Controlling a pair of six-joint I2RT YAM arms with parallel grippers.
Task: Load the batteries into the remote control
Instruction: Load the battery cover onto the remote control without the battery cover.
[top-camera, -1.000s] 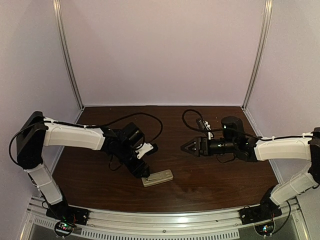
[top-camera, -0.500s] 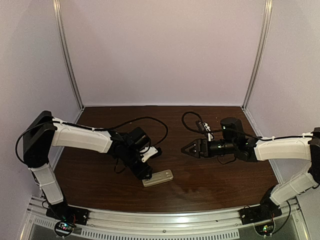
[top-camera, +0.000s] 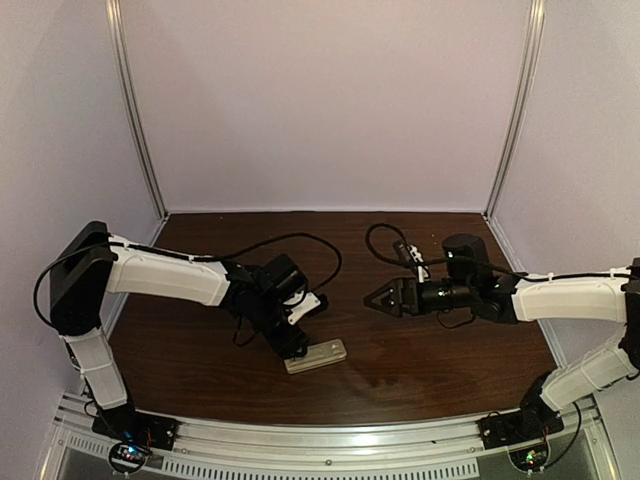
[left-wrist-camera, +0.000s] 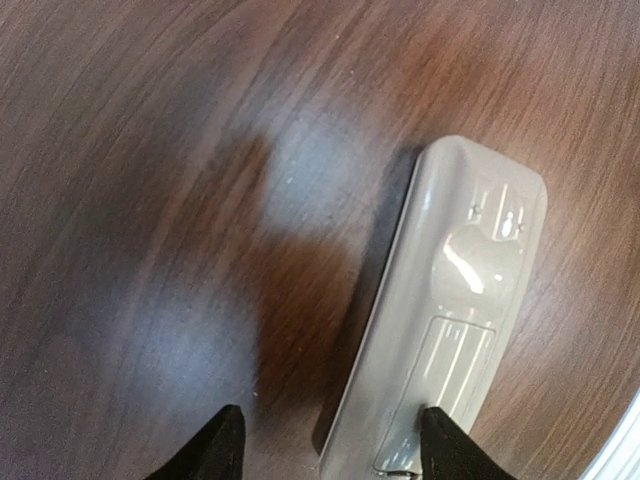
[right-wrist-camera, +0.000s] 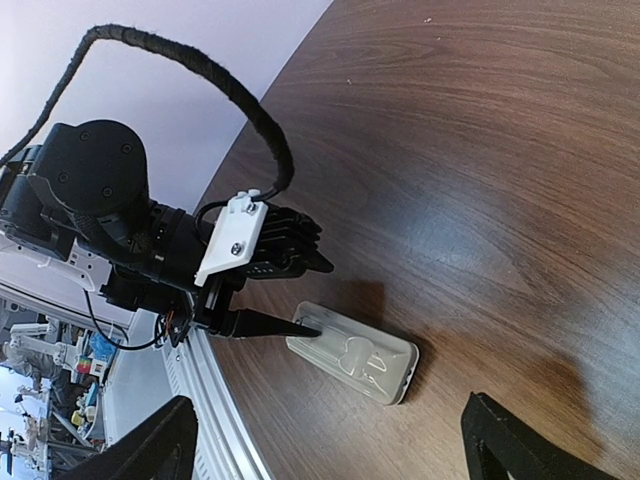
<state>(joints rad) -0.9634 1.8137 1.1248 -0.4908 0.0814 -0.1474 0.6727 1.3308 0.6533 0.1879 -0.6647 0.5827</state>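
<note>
The remote control (top-camera: 316, 355) lies flat near the front middle of the table, back side up, its battery cover (left-wrist-camera: 458, 372) shut. It also shows in the right wrist view (right-wrist-camera: 355, 360). My left gripper (top-camera: 296, 349) is open at the remote's left end. One fingertip (left-wrist-camera: 448, 447) rests on the cover end; the other (left-wrist-camera: 218, 447) is over bare table beside it. My right gripper (top-camera: 376, 297) is open and empty, hovering to the right of and behind the remote, pointing left. The batteries are not in view.
The dark wooden table (top-camera: 420, 360) is enclosed by pale walls with metal corner posts (top-camera: 135, 110). A metal rail (top-camera: 330, 440) runs along the near edge. Black cables (top-camera: 385, 240) loop above both arms.
My left arm has shifted slightly right, bringing its fingers over the remote's left end. The right gripper has barely moved. The remote stays in place.
</note>
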